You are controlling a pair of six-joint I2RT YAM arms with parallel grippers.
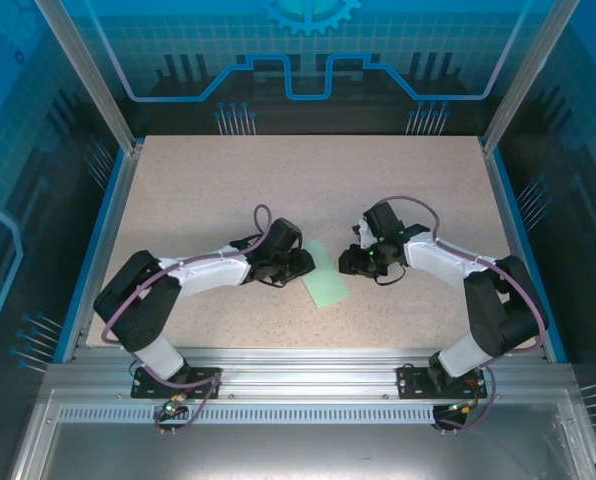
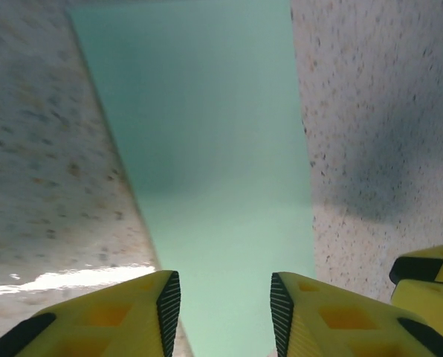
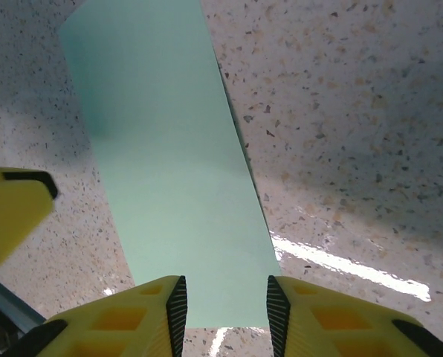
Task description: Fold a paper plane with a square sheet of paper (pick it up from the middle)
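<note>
Overhead, a speckled table (image 1: 308,180) is seen inside a blue-walled enclosure (image 1: 38,150), and its near edge is hidden behind a metal rail (image 1: 298,365). The left arm (image 1: 198,275) and the right arm (image 1: 458,265) are bent inward across the table, so part of its middle is covered by them.

The sheet of paper (image 1: 325,272) lies flat on the table between the two arms, set slantwise. It is pale green and unmarked, and it shows as a narrow oblong rather than a square. Whether it is made of more than one layer cannot be told. Its upper side edges are partly masked by the two wrists in the overhead view. In the left wrist view its far end is cut off by the top of the frame and its near end is lost beneath the yellow fingers.

The left gripper (image 2: 225,297) is held low over one long side of the paper, jaws apart, with green showing through the gap and nothing clamped. The right gripper (image 3: 221,297) is placed the same way at the opposite long side, jaws likewise apart and empty. Whether any fingertip actually touches the paper cannot be made out (the tips run out of frame). A yellow finger of the other gripper is caught at the edge of each wrist view, blurred and cropped.
</note>
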